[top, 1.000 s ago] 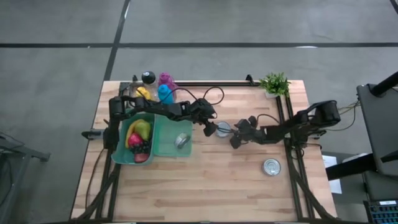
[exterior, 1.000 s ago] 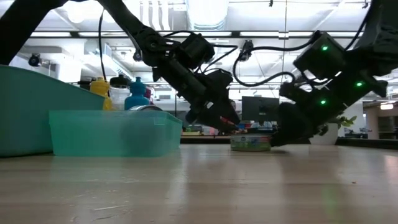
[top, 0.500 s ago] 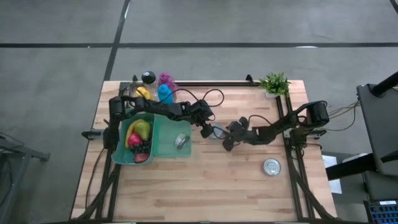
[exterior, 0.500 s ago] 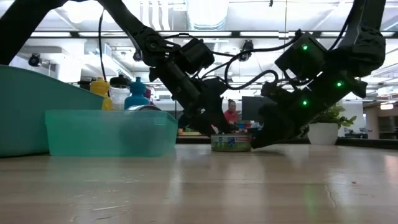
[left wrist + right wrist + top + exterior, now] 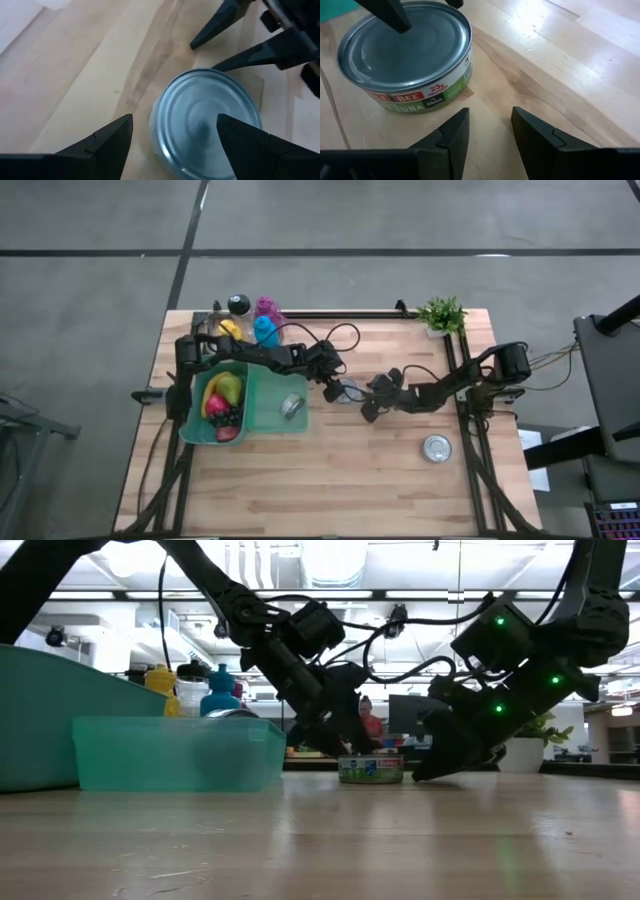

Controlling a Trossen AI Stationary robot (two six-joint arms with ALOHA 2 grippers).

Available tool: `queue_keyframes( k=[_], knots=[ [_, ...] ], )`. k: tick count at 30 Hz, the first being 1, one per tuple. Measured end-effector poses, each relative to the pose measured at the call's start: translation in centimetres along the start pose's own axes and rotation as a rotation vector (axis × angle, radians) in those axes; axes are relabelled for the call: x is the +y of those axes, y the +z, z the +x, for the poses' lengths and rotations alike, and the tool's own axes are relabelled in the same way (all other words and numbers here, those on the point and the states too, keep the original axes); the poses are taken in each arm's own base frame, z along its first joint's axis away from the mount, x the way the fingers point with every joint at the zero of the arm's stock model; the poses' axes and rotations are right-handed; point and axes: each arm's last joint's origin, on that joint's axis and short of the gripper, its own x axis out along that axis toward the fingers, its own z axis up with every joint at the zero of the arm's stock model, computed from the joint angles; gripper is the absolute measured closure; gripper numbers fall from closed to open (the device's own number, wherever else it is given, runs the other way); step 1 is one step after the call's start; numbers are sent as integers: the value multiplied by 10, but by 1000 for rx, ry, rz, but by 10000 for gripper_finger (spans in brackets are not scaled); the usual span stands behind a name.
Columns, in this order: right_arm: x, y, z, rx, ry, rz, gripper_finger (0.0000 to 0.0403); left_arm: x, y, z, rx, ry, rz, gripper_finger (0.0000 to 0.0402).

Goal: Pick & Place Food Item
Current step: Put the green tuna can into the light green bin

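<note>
Left gripper spread wide right over the short round silver tuna can on the wood table. Right gripper partly open, empty, just beside.

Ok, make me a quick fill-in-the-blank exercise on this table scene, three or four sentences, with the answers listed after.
1. The tuna can stands between the two ____.
2. The left gripper hangs over the can with its fingers ____.
3. The fruit lies in the ____ bin.
4. A second can stands near the table's ____ edge, seen from above.

Missing words: grippers; open; green; right
</note>
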Motion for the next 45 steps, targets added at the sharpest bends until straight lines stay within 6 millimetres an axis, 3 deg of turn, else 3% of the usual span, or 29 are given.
queue_keyframes(
  k=[23, 33, 45],
  knots=[
    [-20, 8, -37, -88, 54, 62, 256, -6, 6, -6, -20, -124, 4, 106],
    [-17, 6, -36, -61, 99, 61, 256, -13, 12, -31, 3, -118, 35, 106],
    [-3, 7, -28, -32, 124, 25, 256, -14, 1, -31, 96, -32, 29, 106]
  ],
)
